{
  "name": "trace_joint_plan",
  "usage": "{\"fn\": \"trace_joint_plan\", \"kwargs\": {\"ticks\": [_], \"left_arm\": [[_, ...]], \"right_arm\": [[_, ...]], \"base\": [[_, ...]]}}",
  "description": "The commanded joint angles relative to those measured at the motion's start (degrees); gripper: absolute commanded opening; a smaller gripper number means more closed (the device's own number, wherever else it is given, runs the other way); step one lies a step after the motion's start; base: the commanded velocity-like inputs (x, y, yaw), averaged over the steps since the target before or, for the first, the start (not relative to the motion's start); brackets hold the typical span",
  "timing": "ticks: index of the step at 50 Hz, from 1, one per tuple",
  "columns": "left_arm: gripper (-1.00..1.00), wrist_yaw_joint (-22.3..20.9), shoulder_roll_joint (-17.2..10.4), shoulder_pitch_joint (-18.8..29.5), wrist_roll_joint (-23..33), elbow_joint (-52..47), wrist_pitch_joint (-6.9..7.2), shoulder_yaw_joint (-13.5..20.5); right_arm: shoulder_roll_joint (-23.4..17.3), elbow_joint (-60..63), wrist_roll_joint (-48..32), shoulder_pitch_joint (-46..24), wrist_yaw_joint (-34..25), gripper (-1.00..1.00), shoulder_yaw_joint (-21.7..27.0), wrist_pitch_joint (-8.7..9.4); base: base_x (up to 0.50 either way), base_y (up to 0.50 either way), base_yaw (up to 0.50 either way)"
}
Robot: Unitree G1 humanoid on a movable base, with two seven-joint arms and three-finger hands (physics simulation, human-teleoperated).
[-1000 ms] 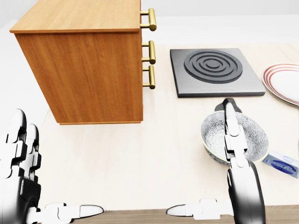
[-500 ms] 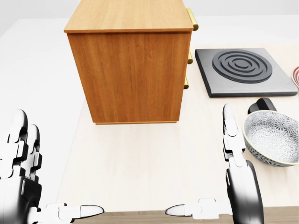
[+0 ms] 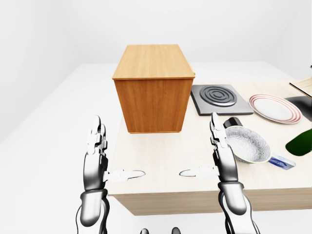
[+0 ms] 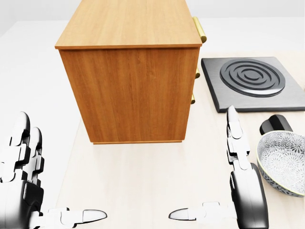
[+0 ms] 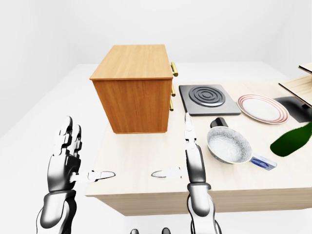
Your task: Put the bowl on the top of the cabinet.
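**Bowl on the worktop, both hands empty**

Left-eye view: the bowl (image 3: 247,144) sits on the worktop (image 3: 161,161), lower right of the cabinet (image 3: 153,87), beside the right hand (image 3: 222,156).

Head view: the left hand (image 4: 21,176) has its fingers close together.

Right-eye view: the right hand's fingers are straight, holding nothing.

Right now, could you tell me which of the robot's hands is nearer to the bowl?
The right hand. It stands open just left of the bowl in the left-eye view, apart from it. The left hand, also open, hangs off the table's left edge, much farther.
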State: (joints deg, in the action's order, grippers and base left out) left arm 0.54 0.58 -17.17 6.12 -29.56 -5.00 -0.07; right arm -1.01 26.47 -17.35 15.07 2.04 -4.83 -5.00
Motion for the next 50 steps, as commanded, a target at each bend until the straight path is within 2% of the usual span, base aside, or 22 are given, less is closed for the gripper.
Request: {"fn": "trace_joint_plan", "kwargs": {"ticks": [1, 36, 44, 45, 50], "left_arm": [[1.0, -0.1, 0.0, 0.0, -0.1, 0.0, 0.0, 0.0], [1.0, -0.3, -0.2, -0.1, 0.2, 0.2, 0.0, -0.6], [1.0, -0.5, -0.3, -0.2, 0.0, 0.2, 0.0, -0.8], [1.0, 0.0, 0.0, 0.3, 0.7, 1.2, 0.0, -0.6], [1.0, 0.3, -0.1, 0.5, 0.9, 1.2, 0.0, -0.8]], "right_arm": [[0.0, -0.1, 0.2, -0.1, -0.1, 1.0, 0.0, 0.0], [0.0, -0.6, 0.3, -0.1, -0.3, 1.0, 0.0, 0.0], [0.0, -0.1, 0.3, 0.0, -0.6, 1.0, -0.3, 0.0], [-0.8, 8.7, -8.3, -3.3, -2.1, 1.0, 5.5, 0.0], [-0.4, 9.4, -7.6, -3.0, -4.9, 1.0, 9.3, 0.0]], "base": [[0.22, -0.02, 0.0], [0.22, -0.01, 0.0], [0.01, 0.0, 0.0], [0.0, 0.0, 0.0], [0.0, 0.0, 0.0]]}}
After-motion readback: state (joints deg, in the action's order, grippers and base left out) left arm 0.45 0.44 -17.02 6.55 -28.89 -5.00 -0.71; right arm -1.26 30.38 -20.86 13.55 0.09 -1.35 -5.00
